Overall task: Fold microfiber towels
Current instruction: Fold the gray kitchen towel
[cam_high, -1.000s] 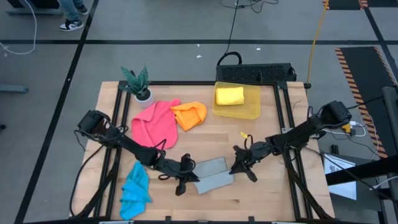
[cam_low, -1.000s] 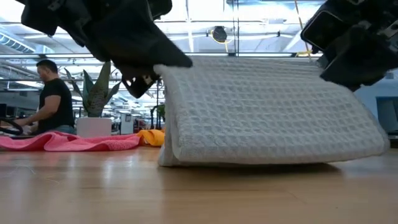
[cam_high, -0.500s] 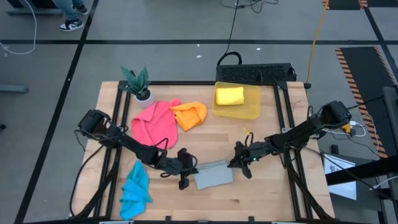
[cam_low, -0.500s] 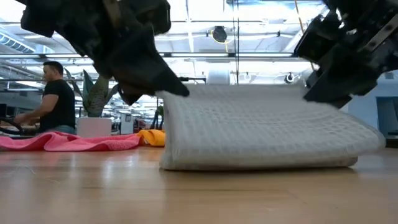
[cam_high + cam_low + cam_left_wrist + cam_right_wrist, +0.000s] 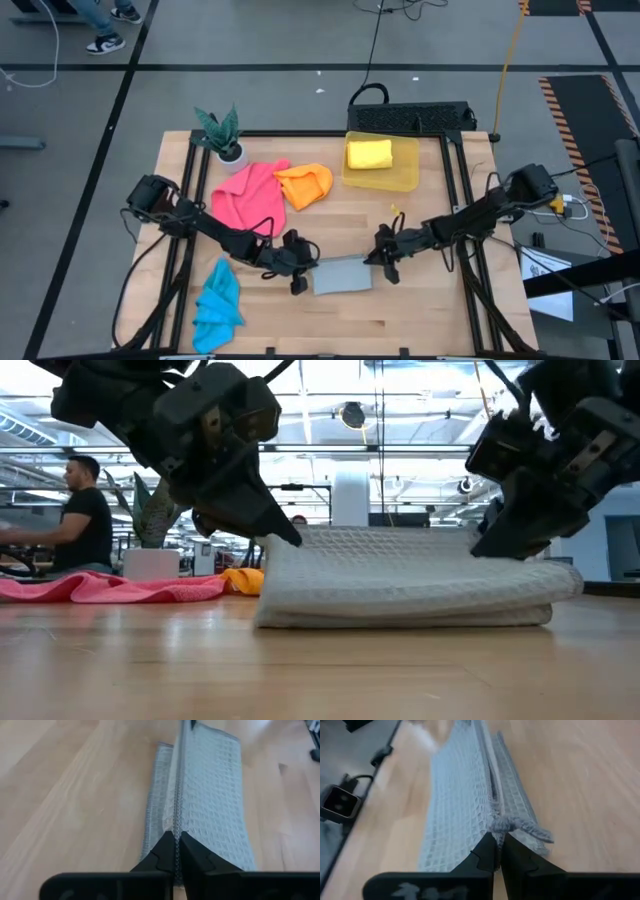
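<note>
The grey waffle-weave microfiber towel is seen folded near the front edge of the light wooden desk, with its long axis running from left to right. The left hand is clenched on the towel's left end, and the right hand is clenched on its right end; in both wrist views the dark fingers are pressed together on the cloth. One crumpled bright blue microfiber towel is found at the front left corner, well apart from the grey one. Farther back, one pink microfiber towel is spread out, touching one orange microfiber towel. At the back, one folded yellow microfiber towel is lying inside the translucent yellow plastic bin. Five towels are counted in all. Bare wood is left open in the middle and at the front right of the desk. One small green potted plant is standing at the back left corner.
</note>
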### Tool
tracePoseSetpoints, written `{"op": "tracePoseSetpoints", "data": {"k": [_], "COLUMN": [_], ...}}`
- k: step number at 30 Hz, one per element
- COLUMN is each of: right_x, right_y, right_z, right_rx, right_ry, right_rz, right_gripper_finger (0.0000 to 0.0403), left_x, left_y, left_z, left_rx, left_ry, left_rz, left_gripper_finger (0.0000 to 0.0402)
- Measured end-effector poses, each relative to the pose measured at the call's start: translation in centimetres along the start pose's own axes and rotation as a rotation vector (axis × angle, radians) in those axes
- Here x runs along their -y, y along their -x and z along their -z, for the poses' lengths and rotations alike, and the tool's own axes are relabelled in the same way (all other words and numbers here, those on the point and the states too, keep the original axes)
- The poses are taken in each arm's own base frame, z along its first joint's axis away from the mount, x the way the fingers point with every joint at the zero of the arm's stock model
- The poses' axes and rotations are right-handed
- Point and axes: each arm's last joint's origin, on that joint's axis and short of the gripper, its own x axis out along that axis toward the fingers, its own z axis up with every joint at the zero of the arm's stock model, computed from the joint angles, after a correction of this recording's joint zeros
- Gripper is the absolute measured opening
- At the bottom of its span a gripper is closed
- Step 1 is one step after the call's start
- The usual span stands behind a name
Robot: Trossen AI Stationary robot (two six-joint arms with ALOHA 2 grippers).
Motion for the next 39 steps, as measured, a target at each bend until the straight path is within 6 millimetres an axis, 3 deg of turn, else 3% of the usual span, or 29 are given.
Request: {"op": "tracePoseSetpoints", "data": {"k": [6, 14, 17, 23, 30, 36, 39], "right_x": [0.5, 0.4, 0.5, -0.1, -1.3, -2.8, -3.2], "right_y": [-0.7, -0.5, 0.1, 1.0, 1.0, 1.1, 1.2], "right_z": [0.9, 0.5, -0.1, -0.7, -0.1, -0.7, -0.9], "right_rx": [-0.037, -0.019, 0.036, 0.186, 0.146, 0.159, 0.177], "right_ry": [0.000, 0.020, -0.009, -0.031, 0.031, 0.114, 0.142], "right_rz": [0.018, 0.021, 0.100, 0.240, 0.149, -0.088, -0.147], "right_gripper_finger": [0.0031, 0.0102, 0.0113, 0.0099, 0.0085, 0.0084, 0.0084], "left_x": [-0.7, -2.2, -2.2, 0.1, 0.5, 0.0, -0.4], "left_y": [-0.1, -0.4, 0.0, 0.8, 0.4, -0.6, -1.0], "left_z": [0.1, -0.6, -1.2, -0.3, 0.6, 0.8, 0.8], "left_rx": [-0.022, -0.003, 0.023, 0.014, 0.021, 0.024, 0.010], "left_ry": [-0.028, 0.007, -0.016, -0.241, -0.193, -0.178, -0.176], "left_rz": [-0.039, -0.119, -0.109, -0.027, -0.096, -0.099, -0.079], "left_gripper_finger": [0.0065, 0.0119, 0.0123, 0.0108, 0.0066, 0.0009, 0.0007]}}
